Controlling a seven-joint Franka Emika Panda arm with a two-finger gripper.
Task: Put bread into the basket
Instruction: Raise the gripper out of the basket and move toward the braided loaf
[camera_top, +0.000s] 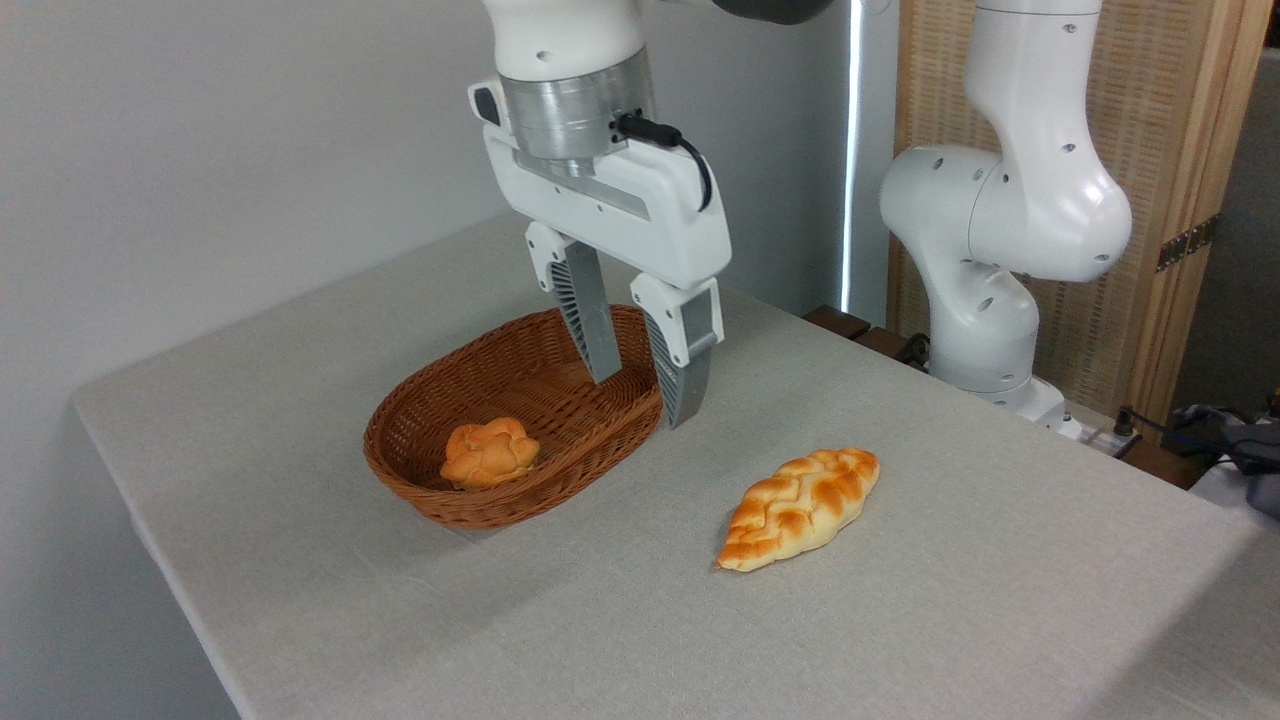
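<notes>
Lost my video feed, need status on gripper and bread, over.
Gripper open, empty, above basket rim. Braided bread on table, outside basket. Small bun inside basket. Path clear.

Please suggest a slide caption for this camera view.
Open tool above wicker basket; braided loaf lies on table.

Basket (520, 420): far rim partly hidden behind gripper (642, 398) fingers. Robot arm (1010, 210): upper links, right of basket, cut by top edge. Dark clutter (1235, 440) (far right of basket): cropped, unidentifiable.
</notes>
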